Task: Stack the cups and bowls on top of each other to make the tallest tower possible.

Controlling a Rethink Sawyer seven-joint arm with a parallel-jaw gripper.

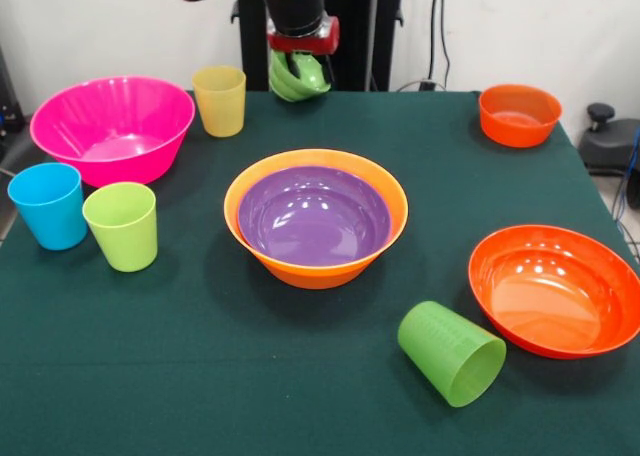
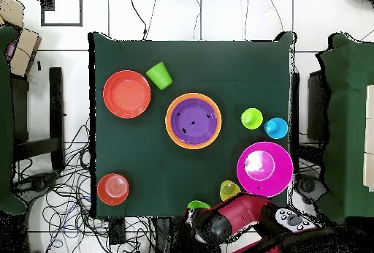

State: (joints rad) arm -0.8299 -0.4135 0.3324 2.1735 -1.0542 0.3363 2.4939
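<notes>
My gripper (image 1: 301,58) is shut on the small green bowl (image 1: 299,79) and holds it tilted above the table's far edge; the bowl also shows in the overhead view (image 2: 197,206). The purple bowl (image 1: 314,216) sits nested in the large orange bowl (image 1: 392,191) at the table's middle, in front of the gripper. The yellow cup (image 1: 219,100) stands upright just left of the gripper, beside the large pink bowl (image 1: 112,126). The blue cup (image 1: 49,204) and the lime green cup (image 1: 122,225) stand upright at the left. The darker green cup (image 1: 452,353) lies on its side at the front right.
The wide red-orange bowl (image 1: 555,289) sits at the right edge, next to the fallen cup. The small orange bowl (image 1: 518,114) sits at the far right corner. The green cloth (image 1: 200,376) covers the table. Cables lie on the floor beside the table (image 2: 66,213).
</notes>
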